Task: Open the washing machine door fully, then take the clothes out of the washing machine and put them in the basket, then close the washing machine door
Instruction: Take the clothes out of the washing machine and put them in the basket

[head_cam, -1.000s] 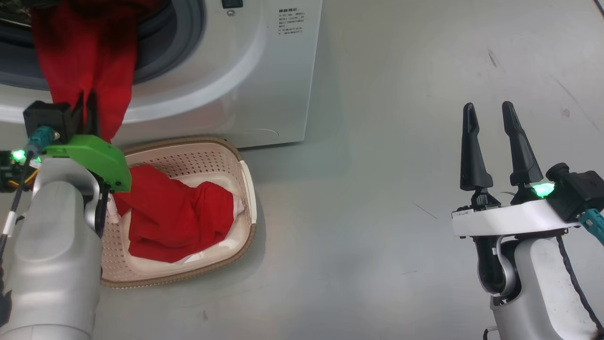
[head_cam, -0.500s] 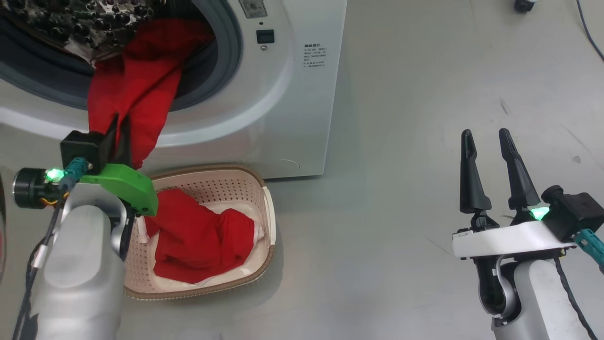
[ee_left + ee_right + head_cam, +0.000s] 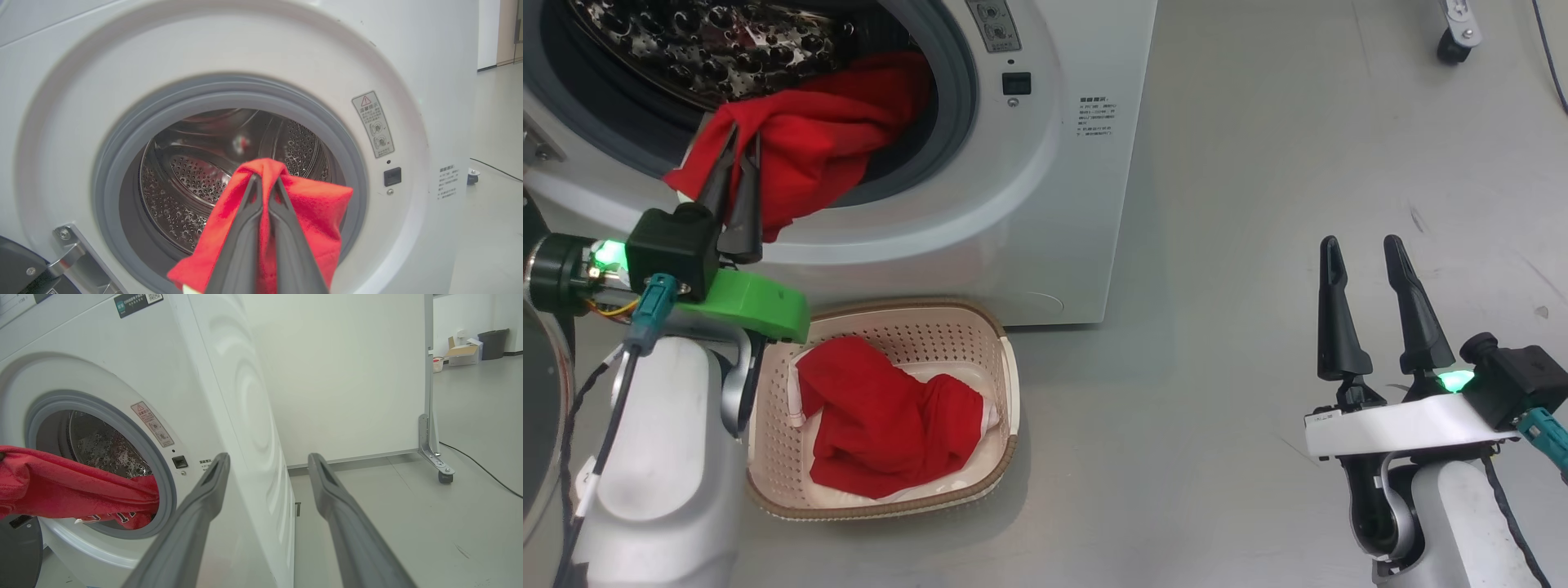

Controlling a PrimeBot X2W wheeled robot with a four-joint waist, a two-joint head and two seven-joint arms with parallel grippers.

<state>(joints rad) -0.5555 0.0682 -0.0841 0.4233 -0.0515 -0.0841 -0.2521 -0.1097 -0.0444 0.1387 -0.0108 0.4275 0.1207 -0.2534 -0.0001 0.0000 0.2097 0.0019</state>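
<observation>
The left gripper (image 3: 745, 140) is pinched tight on a red garment (image 3: 825, 139) hanging out at 5 o'clock of the washing machine (image 3: 1045, 204) opening. At the opening's 2 o'clock a warning sticker (image 3: 374, 124) shows a red triangle; its print is too small to read. At 6 o'clock of the machine the basket (image 3: 1006, 384) holds another red garment (image 3: 882, 425). The right gripper (image 3: 1364, 245), fingers spread, hovers at 4 o'clock of the head view.
</observation>
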